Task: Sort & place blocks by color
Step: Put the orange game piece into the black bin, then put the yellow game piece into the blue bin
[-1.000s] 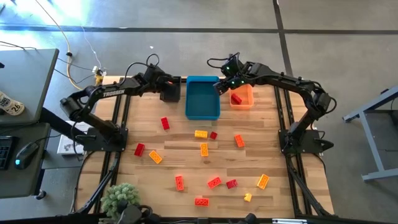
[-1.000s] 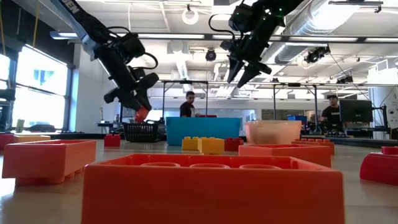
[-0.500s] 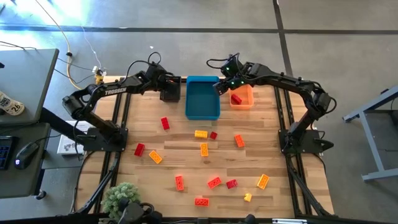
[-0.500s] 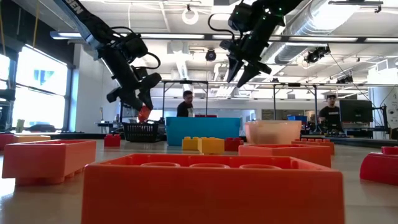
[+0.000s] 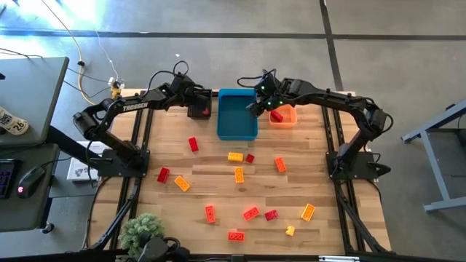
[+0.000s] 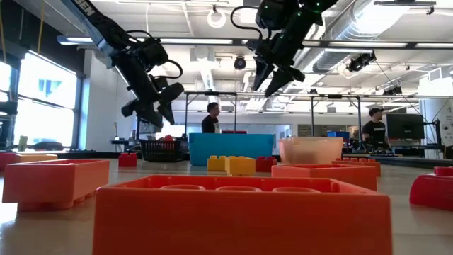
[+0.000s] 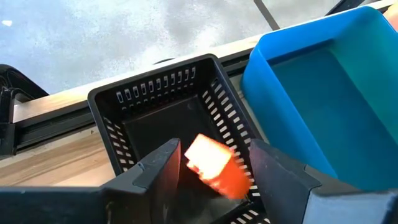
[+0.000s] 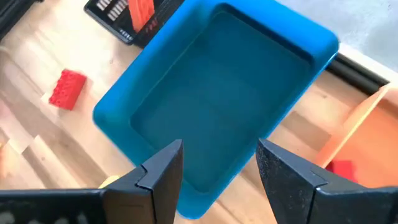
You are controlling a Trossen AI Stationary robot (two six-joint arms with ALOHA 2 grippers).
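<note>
My left gripper (image 5: pixel 198 106) (image 7: pixel 214 180) is open above the black slotted bin (image 7: pixel 155 99) at the table's far edge. A red-orange block (image 7: pixel 214 165) (image 5: pixel 206 111) shows in that bin below and between the fingers, looking blurred in the left wrist view. My right gripper (image 5: pixel 256 106) (image 8: pixel 217 180) is open and empty over the blue bin (image 8: pixel 217 93), near its right wall. The orange bin (image 5: pixel 285 115) has one red block (image 8: pixel 339 168) in it. Several red, orange and yellow blocks lie loose on the table, among them a red one (image 5: pixel 193 144) and a yellow one (image 5: pixel 235 156).
The three bins stand side by side along the far edge: black, blue (image 5: pixel 237 116), orange. Loose blocks are scattered over the table's middle and near half (image 5: pixel 250 213). A plant (image 5: pixel 142 231) stands at the near left corner. People show in the room beyond the table (image 6: pixel 212 117).
My left gripper has opened and let go of the red-orange block, which has dropped from its fingertips into the black bin. My right gripper has moved toward the table's left, from the edge by the orange bin to over the blue bin, staying open.
</note>
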